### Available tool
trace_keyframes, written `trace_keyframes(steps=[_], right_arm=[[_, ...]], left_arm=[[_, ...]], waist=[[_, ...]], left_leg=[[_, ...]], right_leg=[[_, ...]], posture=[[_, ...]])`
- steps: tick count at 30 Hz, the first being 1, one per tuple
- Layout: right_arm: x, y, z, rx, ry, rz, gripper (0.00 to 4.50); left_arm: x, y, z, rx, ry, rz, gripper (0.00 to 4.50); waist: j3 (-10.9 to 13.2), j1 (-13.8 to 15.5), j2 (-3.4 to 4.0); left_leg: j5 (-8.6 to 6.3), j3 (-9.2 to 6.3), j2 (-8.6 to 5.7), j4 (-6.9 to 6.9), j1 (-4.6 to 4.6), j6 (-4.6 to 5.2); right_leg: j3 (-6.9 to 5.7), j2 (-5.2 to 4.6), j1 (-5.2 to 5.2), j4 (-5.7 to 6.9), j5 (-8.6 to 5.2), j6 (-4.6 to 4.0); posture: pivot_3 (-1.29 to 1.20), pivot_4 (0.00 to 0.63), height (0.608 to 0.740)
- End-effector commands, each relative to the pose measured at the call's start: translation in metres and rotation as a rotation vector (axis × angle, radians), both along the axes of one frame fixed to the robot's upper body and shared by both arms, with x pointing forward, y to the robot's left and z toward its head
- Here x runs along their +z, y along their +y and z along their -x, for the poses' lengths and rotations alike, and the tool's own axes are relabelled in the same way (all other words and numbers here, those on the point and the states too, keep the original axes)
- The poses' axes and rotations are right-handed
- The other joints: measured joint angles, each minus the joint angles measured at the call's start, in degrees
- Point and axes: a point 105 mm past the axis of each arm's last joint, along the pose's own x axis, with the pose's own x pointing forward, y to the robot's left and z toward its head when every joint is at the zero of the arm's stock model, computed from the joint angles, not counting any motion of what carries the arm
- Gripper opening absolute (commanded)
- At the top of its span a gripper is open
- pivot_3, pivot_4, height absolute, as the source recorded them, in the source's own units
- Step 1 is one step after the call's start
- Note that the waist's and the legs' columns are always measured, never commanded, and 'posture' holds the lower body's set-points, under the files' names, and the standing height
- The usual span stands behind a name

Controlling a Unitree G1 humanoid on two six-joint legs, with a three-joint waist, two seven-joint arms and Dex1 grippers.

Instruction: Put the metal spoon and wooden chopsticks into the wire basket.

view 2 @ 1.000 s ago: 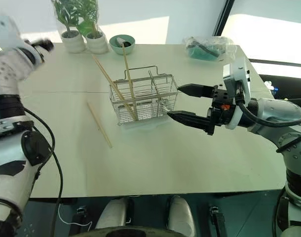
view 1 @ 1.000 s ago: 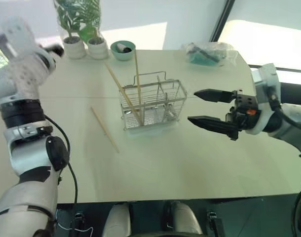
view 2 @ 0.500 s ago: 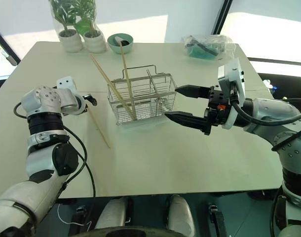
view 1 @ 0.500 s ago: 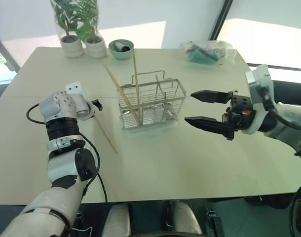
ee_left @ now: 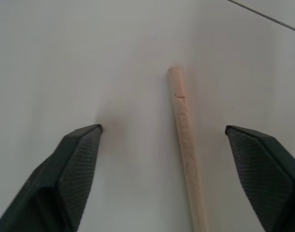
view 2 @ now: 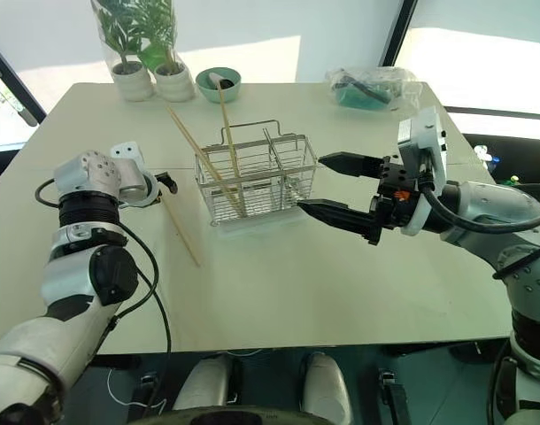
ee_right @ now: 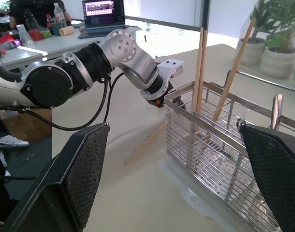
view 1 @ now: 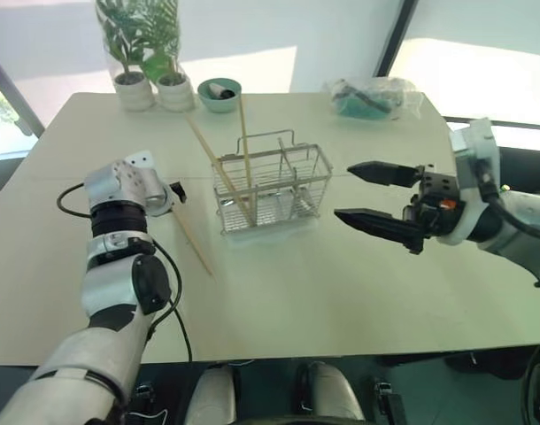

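Observation:
The wire basket (view 1: 272,190) stands mid-table. Two wooden chopsticks (view 1: 244,142) stand in it, one upright and one leaning left. The metal spoon (ee_right: 276,110) stands handle-up in a basket compartment. A third chopstick (view 1: 190,236) lies flat on the table left of the basket. My left gripper (view 1: 174,190) is down at this chopstick's far end; in the left wrist view its open fingers (ee_left: 77,164) straddle the stick's tip (ee_left: 184,130) without touching it. My right gripper (view 1: 343,190) hovers open and empty, level, just right of the basket.
A green bowl (view 1: 220,91) and two potted plants (view 1: 148,75) stand at the table's back left. A clear plastic bag (view 1: 374,96) lies at the back right. In the right wrist view a desk with a laptop (ee_right: 98,13) stands beyond the table.
My left arm swung down from the upper left and lowered its gripper over the far end of the lying chopstick. The right arm stayed where it was.

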Motion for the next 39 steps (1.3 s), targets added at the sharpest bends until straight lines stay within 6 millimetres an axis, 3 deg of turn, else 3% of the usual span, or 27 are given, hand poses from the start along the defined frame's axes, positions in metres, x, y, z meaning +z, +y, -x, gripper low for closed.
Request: trace_keyframes(steps=[1,6,10,15,19,22,25,27,29,31,35,39], right_arm=[[0.01,-0.001,0.007,0.011,-0.047,-0.011,4.5],[0.01,-0.001,0.007,0.01,-0.048,-0.009,4.5],[0.009,-0.001,0.006,0.014,-0.047,-0.005,4.5],[0.009,-0.003,0.003,0.015,-0.047,0.004,4.5],[0.009,-0.003,0.002,0.021,-0.041,0.012,4.5],[0.01,-0.001,0.002,0.028,-0.039,0.018,4.5],[0.01,-0.001,0.001,0.032,-0.035,0.021,4.5],[0.01,0.0,0.001,0.034,-0.033,0.024,4.5],[0.009,0.0,0.001,0.035,-0.033,0.028,4.5],[0.009,0.0,0.001,0.034,-0.033,0.03,4.5],[0.009,-0.001,0.002,0.029,-0.033,0.027,4.5],[0.007,0.0,0.006,0.017,-0.031,0.025,4.5]], left_arm=[[-0.014,-0.007,0.003,-0.012,0.042,0.051,2.6],[-0.012,-0.006,0.002,0.003,0.038,0.063,0.08],[-0.009,-0.002,0.003,0.025,0.03,0.077,0.03],[0.007,0.023,0.004,0.11,-0.037,0.054,0.03],[0.061,0.063,-0.007,0.204,-0.31,-0.015,0.03],[0.123,0.093,-0.014,0.243,-0.622,-0.059,0.03],[0.206,0.093,-0.013,0.135,-1.011,-0.105,0.03],[0.253,0.083,-0.004,0.04,-1.224,-0.125,0.03],[0.315,0.049,0.015,-0.152,-1.489,-0.109,0.03],[0.352,0.015,0.034,-0.325,-1.651,-0.063,0.03],[0.369,-0.046,0.059,-0.661,-1.757,0.01,0.03],[0.343,-0.095,0.071,-0.953,-1.689,0.079,0.03]], waist=[[-0.02,0.1,0.09],[-0.01,1.39,0.08],[-0.01,1.58,0.07],[0.04,1.38,0.0],[0.31,1.01,-0.41],[0.36,0.67,-0.59],[0.38,1.21,-0.66],[0.38,1.73,-0.71],[0.38,1.86,-0.73],[0.38,1.94,-0.73],[0.36,1.41,-0.57],[0.41,1.25,-0.41]], left_leg=[[0.0,0.0,0.0,0.0,0.0,0.0],[0.0,0.0,-0.03,0.04,-0.04,0.0],[0.0,0.0,-0.05,0.03,-0.12,0.0],[0.0,0.0,-0.04,-0.01,-0.15,0.0],[0.0,0.02,0.01,-0.04,-0.29,0.0],[0.06,0.01,0.05,0.0,-0.85,-0.08],[0.07,0.05,0.03,0.0,-0.93,-0.1],[0.07,0.06,0.03,0.01,-0.98,-0.1],[0.06,0.05,0.01,0.01,-1.01,-0.08],[0.03,0.04,0.0,0.03,-1.11,-0.02],[-0.13,0.1,-0.07,0.12,-1.0,0.25],[-0.13,0.07,0.01,0.07,-0.84,0.27]], right_leg=[[0.0,0.0,-0.02,0.01,-0.01,0.02],[0.0,-0.03,0.01,-0.04,0.04,-0.03],[0.0,-0.03,0.01,-0.12,0.05,-0.03],[0.0,-0.02,-0.07,-0.12,0.08,0.04],[0.0,0.01,-0.28,-0.09,0.12,0.08],[0.0,0.07,-0.86,0.01,0.21,0.0],[-0.02,0.06,-0.89,-0.01,0.25,-0.06],[-0.06,0.05,-0.85,-0.13,0.25,-0.06],[-0.08,0.02,-0.73,-0.39,0.25,-0.07],[-0.13,0.02,-0.61,-0.75,0.27,-0.14],[-0.12,-0.04,-0.33,-0.88,0.3,-0.14],[-0.12,0.04,-0.34,-0.71,0.3,-0.07]], posture=[[0.0,0.15,0.717],[0.0,0.15,0.717],[0.0,0.15,0.717],[0.0,0.15,0.717],[0.0,0.15,0.717],[0.0,0.15,0.717],[0.0,0.15,0.717],[0.0,0.15,0.717],[0.0,0.15,0.717],[0.0,0.15,0.717],[0.0,0.15,0.717],[0.0,0.15,0.717]])
